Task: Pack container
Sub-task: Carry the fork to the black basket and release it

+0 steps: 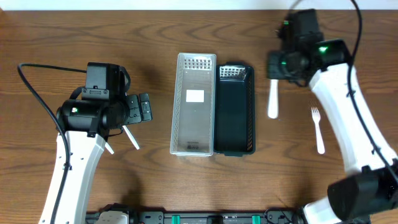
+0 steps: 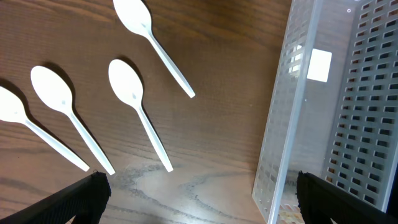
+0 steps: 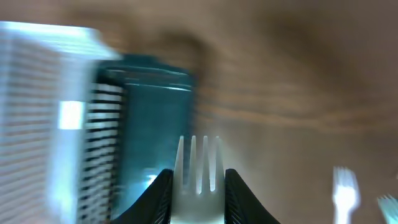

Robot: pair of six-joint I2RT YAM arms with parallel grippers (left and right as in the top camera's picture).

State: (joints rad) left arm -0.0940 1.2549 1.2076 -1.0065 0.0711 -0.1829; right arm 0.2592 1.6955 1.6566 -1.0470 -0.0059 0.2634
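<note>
A brown wood-grain tabletop (image 1: 74, 37) fills most of the overhead view, and a strip of white background shows past its far edge. At its centre two long bins lie side by side with their long walls touching: a clear perforated plastic bin (image 1: 194, 104) on the left and a dark perforated plastic bin (image 1: 235, 109) on the right. No cutlery shows in either.

The left end effector (image 1: 144, 107) hangs over the wood just left of the clear bin. Its fingers (image 2: 84, 198) are spread wide apart with nothing between them. Four white plastic spoons (image 2: 134, 93) lie loose on the tabletop under it, bowls pointing away from the bin.

The right end effector (image 3: 198, 198) is closed on a white plastic fork (image 1: 272, 99), whose tines stand up between the two fingertips in the blurred right wrist view. This fork sits near the dark bin's right wall, apart from it. It is held clear of the wood. A second white plastic fork (image 1: 318, 129) lies flat further right, beside the white arm.
</note>
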